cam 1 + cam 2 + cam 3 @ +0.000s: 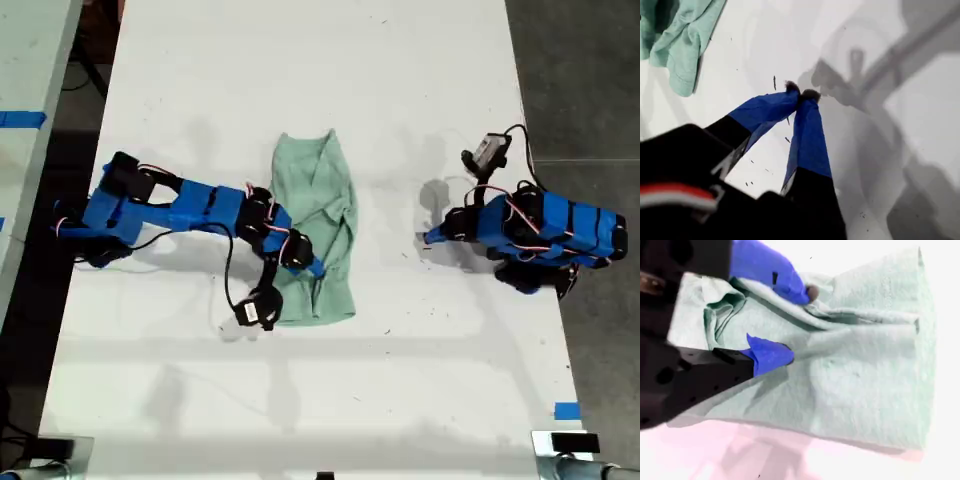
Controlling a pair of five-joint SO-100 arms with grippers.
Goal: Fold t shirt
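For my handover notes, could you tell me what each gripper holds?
My first gripper: shut, empty. My second gripper is open over the wrinkled mint-green cloth t shirt; no hold.

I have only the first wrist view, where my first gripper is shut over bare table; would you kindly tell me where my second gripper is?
Observer: My second gripper is down on the t shirt, jaws open with a raised fold of cloth between them.
Operator: Thank you. I see only one corner of the shirt; how does the whole garment lie?
Observer: In the exterior view it is bunched into a narrow, wrinkled strip on the table, and my first gripper stands clear of it toward the exterior view's right.
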